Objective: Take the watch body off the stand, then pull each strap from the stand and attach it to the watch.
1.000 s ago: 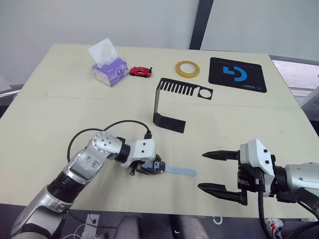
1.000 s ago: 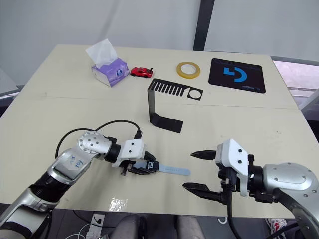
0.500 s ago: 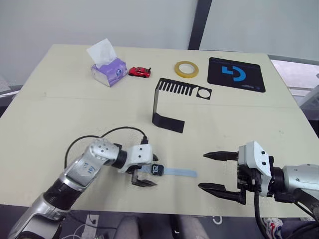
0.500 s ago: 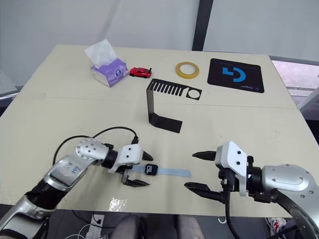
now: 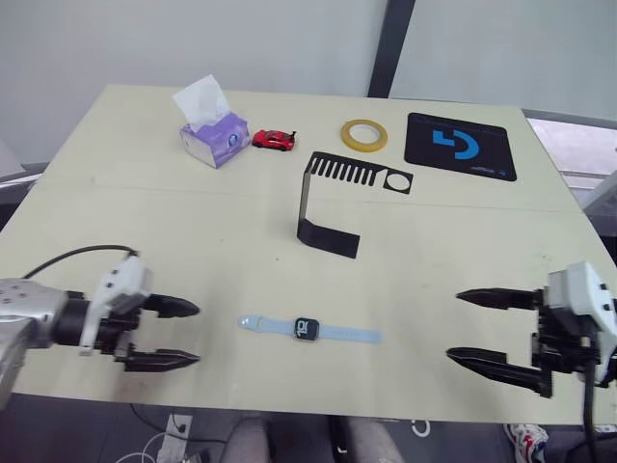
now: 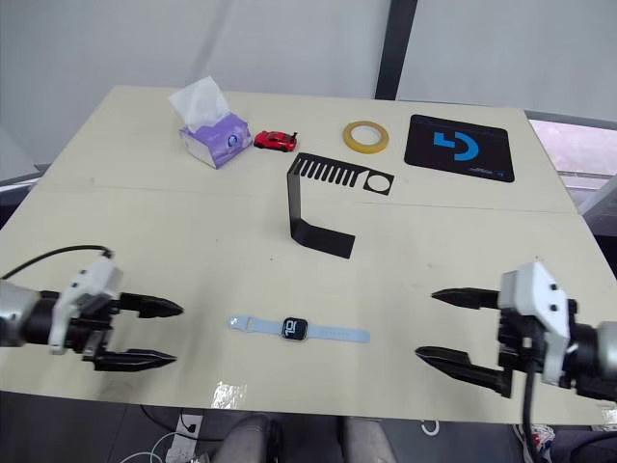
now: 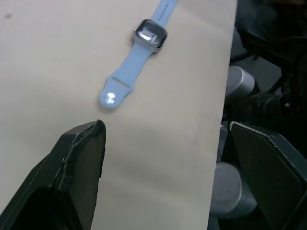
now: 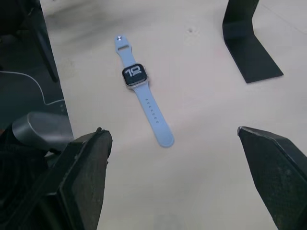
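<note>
My left gripper (image 5: 174,335) had let go of the watch and pulled back toward the table's left edge, near the front; its 2 fingers stood spread apart with nothing between them. A second earlier it had been closed around the watch body (image 5: 307,328) near the middle of the front edge, so the retreat was the main change. My right gripper (image 5: 479,327) had likewise drawn away toward the front right corner, its 2 fingers wide apart and empty. Between the 2 of us, well apart from either, the watch body lay flat on the table (image 5: 116,212) close to the front edge, screen up. The 2 straps (image 8: 153,113) ran out from its opposite sides in a straight line along that edge, and both looked joined to the case. Behind it, toward the table's centre, the stand (image 5: 333,198) stood bare, its slotted top plate holding nothing. I judged the assembly finished: body off, both straps pulled and attached, nothing left to grasp.
</note>
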Action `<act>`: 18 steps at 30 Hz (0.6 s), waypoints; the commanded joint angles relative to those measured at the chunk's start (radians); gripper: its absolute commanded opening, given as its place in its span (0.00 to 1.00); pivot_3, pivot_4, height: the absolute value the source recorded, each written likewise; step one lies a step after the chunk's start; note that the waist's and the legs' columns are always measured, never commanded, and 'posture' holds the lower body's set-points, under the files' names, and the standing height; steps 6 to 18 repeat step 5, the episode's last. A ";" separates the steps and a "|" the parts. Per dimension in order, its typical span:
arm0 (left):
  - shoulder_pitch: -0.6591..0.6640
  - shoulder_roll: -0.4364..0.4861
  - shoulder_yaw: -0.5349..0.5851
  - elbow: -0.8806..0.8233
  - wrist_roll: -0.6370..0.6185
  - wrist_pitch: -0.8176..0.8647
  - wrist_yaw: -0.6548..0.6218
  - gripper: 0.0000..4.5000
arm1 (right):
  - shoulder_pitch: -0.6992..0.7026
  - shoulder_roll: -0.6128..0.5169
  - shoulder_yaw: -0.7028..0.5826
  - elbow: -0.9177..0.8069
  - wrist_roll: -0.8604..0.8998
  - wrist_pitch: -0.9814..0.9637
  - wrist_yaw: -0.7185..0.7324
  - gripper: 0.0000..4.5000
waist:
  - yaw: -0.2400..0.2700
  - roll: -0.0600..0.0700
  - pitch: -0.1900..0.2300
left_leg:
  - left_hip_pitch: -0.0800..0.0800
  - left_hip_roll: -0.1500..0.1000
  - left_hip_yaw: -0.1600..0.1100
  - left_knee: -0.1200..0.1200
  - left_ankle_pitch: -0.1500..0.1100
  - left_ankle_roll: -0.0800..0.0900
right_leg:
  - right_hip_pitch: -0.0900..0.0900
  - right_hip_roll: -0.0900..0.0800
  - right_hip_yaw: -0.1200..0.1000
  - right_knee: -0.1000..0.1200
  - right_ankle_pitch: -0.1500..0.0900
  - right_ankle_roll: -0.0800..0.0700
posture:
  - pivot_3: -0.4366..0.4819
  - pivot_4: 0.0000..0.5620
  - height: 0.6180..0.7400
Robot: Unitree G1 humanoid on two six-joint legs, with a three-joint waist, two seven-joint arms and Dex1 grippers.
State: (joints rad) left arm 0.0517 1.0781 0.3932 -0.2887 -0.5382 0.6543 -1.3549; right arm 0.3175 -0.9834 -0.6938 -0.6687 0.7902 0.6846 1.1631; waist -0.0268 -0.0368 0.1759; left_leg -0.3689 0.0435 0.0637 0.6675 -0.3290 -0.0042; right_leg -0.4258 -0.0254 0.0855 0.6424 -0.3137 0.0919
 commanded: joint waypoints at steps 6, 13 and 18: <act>0.068 0.034 0.177 0.025 0.009 -0.067 -0.017 0.98 | 0.006 -0.044 -0.096 0.118 -0.044 -0.079 0.113 1.00 | -0.002 0.000 0.000 | 0.000 -0.001 0.001 -0.001 0.000 0.000 | 0.000 -0.001 0.000 -0.001 0.000 0.000 | 0.48 0.27 0.98; 0.068 0.034 0.177 0.025 0.009 -0.067 -0.017 0.98 | 0.006 -0.044 -0.096 0.118 -0.044 -0.079 0.113 1.00 | -0.002 0.000 0.000 | 0.000 -0.001 0.001 -0.001 0.000 0.000 | 0.000 -0.001 0.000 -0.001 0.000 0.000 | 0.48 0.27 0.98; 0.068 0.034 0.177 0.025 0.009 -0.067 -0.017 0.98 | 0.006 -0.044 -0.096 0.118 -0.044 -0.079 0.113 1.00 | -0.002 0.000 0.000 | 0.000 -0.001 0.001 -0.001 0.000 0.000 | 0.000 -0.001 0.000 -0.001 0.000 0.000 | 0.48 0.27 0.98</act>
